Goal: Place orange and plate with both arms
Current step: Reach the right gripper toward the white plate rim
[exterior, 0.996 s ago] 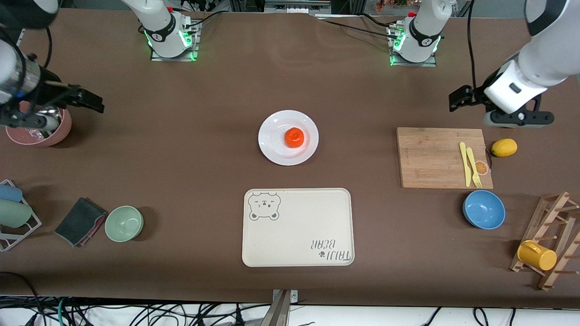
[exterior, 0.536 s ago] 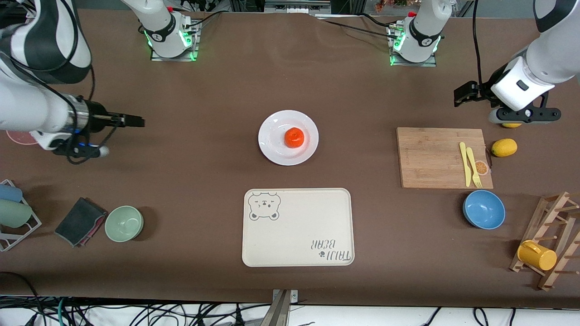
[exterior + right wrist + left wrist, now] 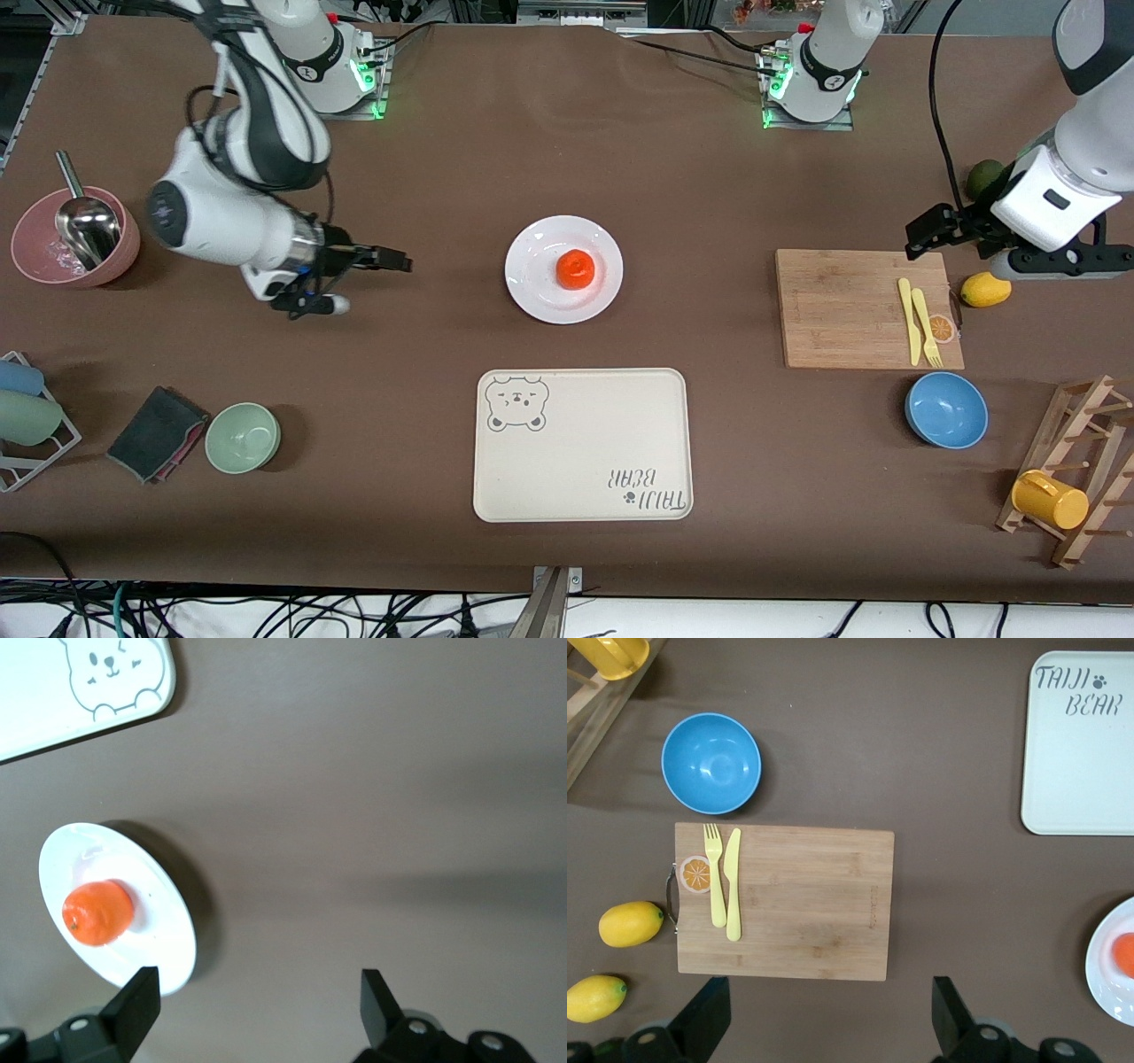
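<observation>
The cream tray near the bench's front-camera edge carries a bear face and the words "TAIJI BEAR", upside down in the front view and upright in the left wrist view. The orange sits on the white plate at mid-bench, just farther from the front camera than the tray.

The right gripper hangs over bare bench toward the right arm's end, fingers spread and empty. The left gripper hangs over the cutting board's edge, also spread and empty.

Only the left wrist view shows two lemons together; the front view shows one, plus a dark green fruit.
</observation>
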Robot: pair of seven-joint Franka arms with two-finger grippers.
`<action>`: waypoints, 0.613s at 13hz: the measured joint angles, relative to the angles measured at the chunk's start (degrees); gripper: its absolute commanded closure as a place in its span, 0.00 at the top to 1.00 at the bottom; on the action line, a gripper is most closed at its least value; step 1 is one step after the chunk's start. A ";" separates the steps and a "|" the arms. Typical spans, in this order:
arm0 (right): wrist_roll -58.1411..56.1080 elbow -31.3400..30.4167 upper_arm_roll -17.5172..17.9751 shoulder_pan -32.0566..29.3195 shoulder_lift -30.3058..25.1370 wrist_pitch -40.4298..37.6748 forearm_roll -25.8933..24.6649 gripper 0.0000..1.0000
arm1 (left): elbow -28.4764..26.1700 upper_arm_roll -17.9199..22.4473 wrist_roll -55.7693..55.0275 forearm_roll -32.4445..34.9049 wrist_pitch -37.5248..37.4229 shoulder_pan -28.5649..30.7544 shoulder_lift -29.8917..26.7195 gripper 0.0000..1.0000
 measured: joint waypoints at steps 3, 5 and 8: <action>-0.19 -7.92 7.87 0.17 0.40 14.81 11.35 1.00 | 1.00 0.00 -0.01 0.00 0.44 0.45 1.31 1.00; -2.68 -9.16 10.71 0.15 1.51 18.33 19.00 1.00 | 1.21 -0.01 -0.01 0.00 0.44 0.81 1.50 1.00; -12.56 -9.54 15.26 0.14 5.77 25.78 31.38 1.00 | 1.23 -0.01 0.01 0.00 0.44 1.82 1.73 1.00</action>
